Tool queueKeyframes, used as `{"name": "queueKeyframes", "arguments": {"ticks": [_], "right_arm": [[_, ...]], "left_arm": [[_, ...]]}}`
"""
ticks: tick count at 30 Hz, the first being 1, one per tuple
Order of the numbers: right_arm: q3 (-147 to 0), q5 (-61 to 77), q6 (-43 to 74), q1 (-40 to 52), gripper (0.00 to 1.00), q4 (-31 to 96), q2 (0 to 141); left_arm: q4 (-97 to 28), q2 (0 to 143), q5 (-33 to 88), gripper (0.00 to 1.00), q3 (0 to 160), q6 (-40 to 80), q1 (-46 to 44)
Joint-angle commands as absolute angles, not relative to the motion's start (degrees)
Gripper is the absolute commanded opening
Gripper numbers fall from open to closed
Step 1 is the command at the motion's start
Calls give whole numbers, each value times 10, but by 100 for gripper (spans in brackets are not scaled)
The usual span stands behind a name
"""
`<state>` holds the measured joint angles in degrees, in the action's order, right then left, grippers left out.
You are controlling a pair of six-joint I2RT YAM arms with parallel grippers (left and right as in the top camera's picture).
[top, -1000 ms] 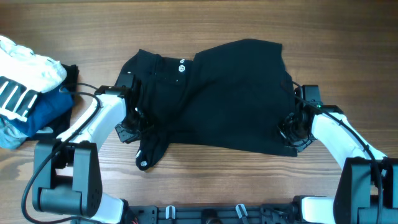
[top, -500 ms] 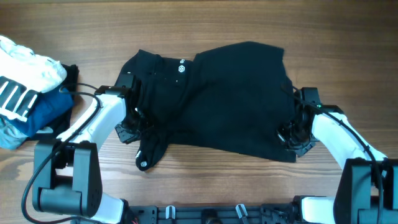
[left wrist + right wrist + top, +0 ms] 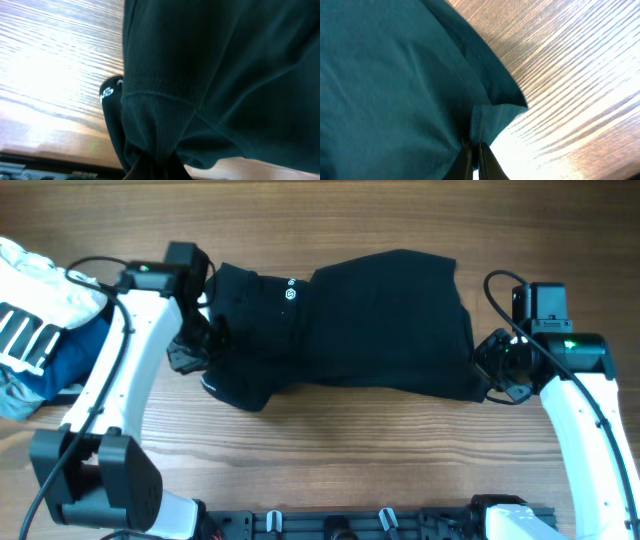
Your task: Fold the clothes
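We see the black T-shirt (image 3: 370,320) lying across the wooden table (image 3: 330,450), bunched into a broad band with its small white chest logo (image 3: 290,293) facing up near its left part. At the T-shirt's left end our left gripper (image 3: 205,345) has its fingers closed together on a gathered fold; in the left wrist view the cloth draws down to a pinch at the gripper (image 3: 150,167), and a sleeve edge with white lettering (image 3: 107,91) hangs beside it. At the T-shirt's right end our right gripper (image 3: 490,370) is clamped on the hem, its two fingers (image 3: 467,157) nearly touching with the stitched edge between them. Well to the T-shirt's left lie a white garment with black stripes (image 3: 40,300) and a blue garment (image 3: 75,355)
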<state>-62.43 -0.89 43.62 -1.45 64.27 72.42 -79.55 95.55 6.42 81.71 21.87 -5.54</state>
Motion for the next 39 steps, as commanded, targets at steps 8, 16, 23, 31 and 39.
{"name": "queueKeyframes", "arguments": {"ticks": [8, 16, 23, 31, 39], "right_arm": [[-915, -44, 328, -16, 4, 717, 708], [-1157, -130, 297, -16, 4, 765, 708], [-1205, -180, 235, -16, 4, 747, 750], [-1205, -107, 191, -16, 4, 629, 1000], [-1257, 13, 245, -47, 4, 464, 1062]], "left_arm": [[-841, 869, 164, 4, 1025, 170, 49], [-792, 788, 189, 4, 1186, 169, 116], [-687, 782, 214, 4, 1190, 171, 112], [-555, 980, 225, 4, 1190, 137, 32], [-247, 1050, 224, 4, 1209, 192, 39]]}}
